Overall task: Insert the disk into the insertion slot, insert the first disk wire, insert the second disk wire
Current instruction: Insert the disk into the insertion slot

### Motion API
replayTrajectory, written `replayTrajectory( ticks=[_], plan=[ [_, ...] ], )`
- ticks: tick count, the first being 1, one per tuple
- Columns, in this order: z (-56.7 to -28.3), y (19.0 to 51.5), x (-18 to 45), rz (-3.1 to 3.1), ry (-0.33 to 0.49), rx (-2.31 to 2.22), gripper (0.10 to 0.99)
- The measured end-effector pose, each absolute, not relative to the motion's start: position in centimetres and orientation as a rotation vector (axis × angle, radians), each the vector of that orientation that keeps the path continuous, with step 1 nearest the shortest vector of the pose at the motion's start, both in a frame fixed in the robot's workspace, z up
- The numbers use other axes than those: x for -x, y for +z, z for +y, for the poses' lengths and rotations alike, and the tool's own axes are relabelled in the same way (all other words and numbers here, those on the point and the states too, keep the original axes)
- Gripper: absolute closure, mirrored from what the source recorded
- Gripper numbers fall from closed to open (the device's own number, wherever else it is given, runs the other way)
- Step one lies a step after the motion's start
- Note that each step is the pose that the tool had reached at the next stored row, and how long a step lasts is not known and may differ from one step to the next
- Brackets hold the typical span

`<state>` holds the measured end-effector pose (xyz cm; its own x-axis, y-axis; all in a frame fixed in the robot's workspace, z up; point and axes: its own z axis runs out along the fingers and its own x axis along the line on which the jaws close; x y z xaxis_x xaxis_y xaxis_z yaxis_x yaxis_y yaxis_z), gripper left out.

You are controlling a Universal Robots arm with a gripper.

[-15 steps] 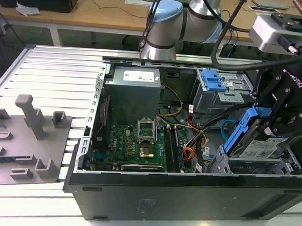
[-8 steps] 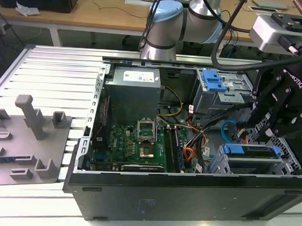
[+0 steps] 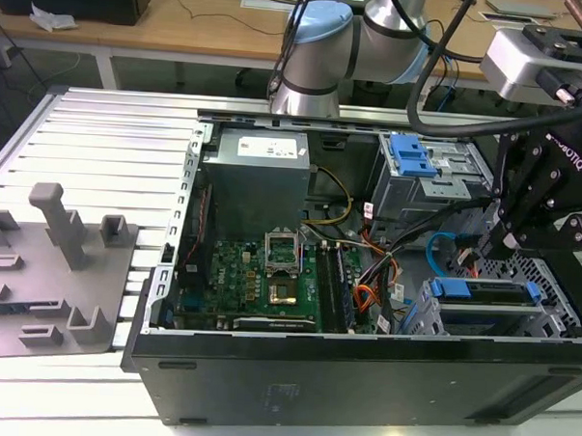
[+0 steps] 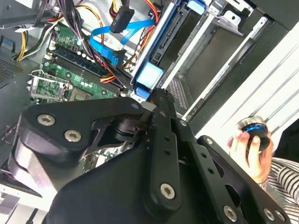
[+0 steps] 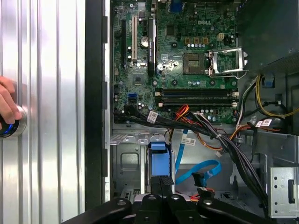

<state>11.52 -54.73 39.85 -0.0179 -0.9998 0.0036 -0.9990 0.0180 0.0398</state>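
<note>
The disk (image 3: 486, 290), in its blue carrier, lies inside the insertion slot (image 3: 548, 311), the perforated grey cage at the exterior view's right. My gripper (image 3: 485, 248) hangs just above the carrier's near end. In both wrist views its fingers are pressed together, and the gripper (image 5: 162, 179) is shut, with its tip at the blue carrier tab (image 5: 158, 156). The second wrist view shows the gripper (image 4: 156, 93) right by that tab (image 4: 150, 74). A blue flat cable (image 5: 201, 170) with a black plug (image 4: 120, 18) lies loose beside the cage, apart from the fingers.
The open case holds a motherboard (image 3: 260, 275), a power supply (image 3: 254, 173) and a taller grey bay with a blue latch (image 3: 410, 154). Wire bundles (image 5: 219, 140) run next to the cage. A grey fixture (image 3: 47, 265) lies at the exterior view's left. A hand (image 4: 247, 147) rests on a round lit knob (image 4: 254, 130).
</note>
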Motion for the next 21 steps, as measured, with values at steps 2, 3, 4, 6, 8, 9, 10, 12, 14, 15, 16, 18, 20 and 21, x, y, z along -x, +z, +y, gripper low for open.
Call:
replayTrajectory(
  ticks=[2,3,4,6,8,9,10,12,14,15,16,18,20,21],
  plan=[
    [-54.7,39.8,-11.5,-2.219,-0.04,-2.18,0.98],
    [-54.7,39.8,-11.5,-2.219,-0.04,-2.18,0.98],
    [-54.7,39.8,-11.5,-2.219,-0.04,-2.18,0.98],
    [-54.7,39.8,-11.8,-2.219,-0.041,-2.18,0.98],
    [-54.6,39.8,-12.3,-2.218,-0.043,-2.179,0.98],
    [-54.6,39.7,-12.5,-2.218,-0.044,-2.178,0.98],
    [-54.6,39.6,-12.6,-2.217,-0.044,-2.178,0.98],
    [-54.6,39.2,-12.6,-2.217,-0.045,-2.177,0.98],
    [-54.6,38.7,-12.7,-2.217,-0.046,-2.177,0.98],
    [-54.6,38.5,-12.7,-2.217,-0.046,-2.177,0.98],
    [-54.6,38.4,-12.7,-2.216,-0.046,-2.177,0.98],
    [-54.6,37.8,-12.7,-2.216,-0.046,-2.177,0.98],
    [-54.6,37.2,-12.8,-2.216,-0.047,-2.177,0.98],
    [-54.6,36.9,-12.8,-2.216,-0.046,-2.177,0.98]
  ],
)
